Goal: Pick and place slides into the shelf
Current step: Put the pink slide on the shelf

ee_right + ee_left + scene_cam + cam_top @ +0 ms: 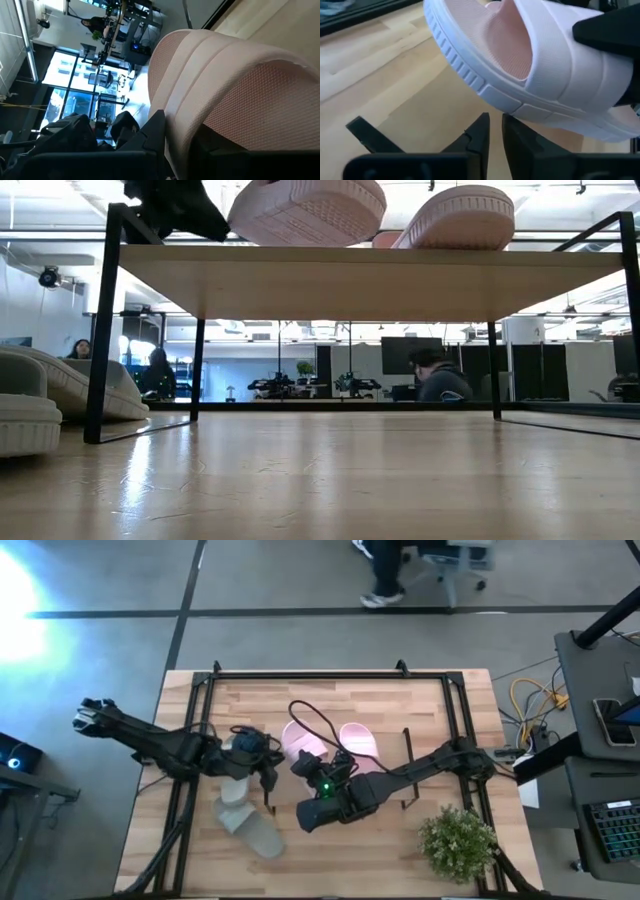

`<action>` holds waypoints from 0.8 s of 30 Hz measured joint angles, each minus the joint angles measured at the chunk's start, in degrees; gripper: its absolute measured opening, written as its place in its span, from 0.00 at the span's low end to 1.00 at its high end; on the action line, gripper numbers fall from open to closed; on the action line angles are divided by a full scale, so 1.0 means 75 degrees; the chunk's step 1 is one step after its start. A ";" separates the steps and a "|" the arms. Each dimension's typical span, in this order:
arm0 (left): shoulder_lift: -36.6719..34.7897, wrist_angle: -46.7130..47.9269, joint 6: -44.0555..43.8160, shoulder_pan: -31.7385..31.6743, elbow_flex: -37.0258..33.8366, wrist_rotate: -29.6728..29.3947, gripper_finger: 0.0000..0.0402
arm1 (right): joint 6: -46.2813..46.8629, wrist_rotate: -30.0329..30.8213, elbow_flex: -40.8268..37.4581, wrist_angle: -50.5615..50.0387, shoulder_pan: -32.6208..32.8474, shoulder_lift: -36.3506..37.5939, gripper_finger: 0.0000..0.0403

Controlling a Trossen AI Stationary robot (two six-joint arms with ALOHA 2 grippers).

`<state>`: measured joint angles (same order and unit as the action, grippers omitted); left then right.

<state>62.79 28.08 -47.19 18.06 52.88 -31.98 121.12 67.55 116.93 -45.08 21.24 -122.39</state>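
The right tool (172, 150) is clamped on the broad strap of a pale pink slide (235, 90), one dark finger (155, 135) pressed against the strap's edge, and in the overhead view it sits at the middle of the surface (400, 870) with that slide (303, 743) just at its tip. The left tool (495, 137) is right beside it on the left, its two dark fingers drawn almost together with only a thin slit between them and nothing caught there; the same pink slide (530, 60) hangs tilted just beyond those fingertips, not touching them. Seen from above, the left tool (262, 755) reaches in from the left edge while the right arm comes in from the right side. A second pale pink slide (358, 740) lies just to the right of the gripped one, and from the low view only the right pink sole rests on the shelf's (340, 272) wooden plank top, the left one tipped up. Two grey-green slides (250, 820) lie on the surface near the left tool, toward the near edge, one partly over the other. A small green bushy plant (457, 843) stands at the near right corner. Beyond the surface, a person (438, 380) sits in the room behind.
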 joint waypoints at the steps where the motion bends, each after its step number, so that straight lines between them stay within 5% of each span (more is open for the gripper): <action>1: 0.0005 -0.0048 0.0056 -0.0016 0.0000 0.0000 0.10 | 0.0032 0.0003 0.0002 -0.0124 -0.0001 0.0000 0.13; 13: 0.0024 -0.0179 0.0622 -0.0409 0.0032 0.0304 0.20 | 0.1231 -0.1335 0.0011 -0.1106 -0.0048 0.0157 0.36; 24: 0.0420 -0.0404 0.0605 -0.0819 0.0029 0.0585 0.20 | -0.0917 -0.2373 0.0727 -0.1161 0.0204 0.0223 0.39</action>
<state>65.94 25.05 -42.65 11.92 53.10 -27.59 114.24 49.75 122.38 -53.79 22.77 -120.71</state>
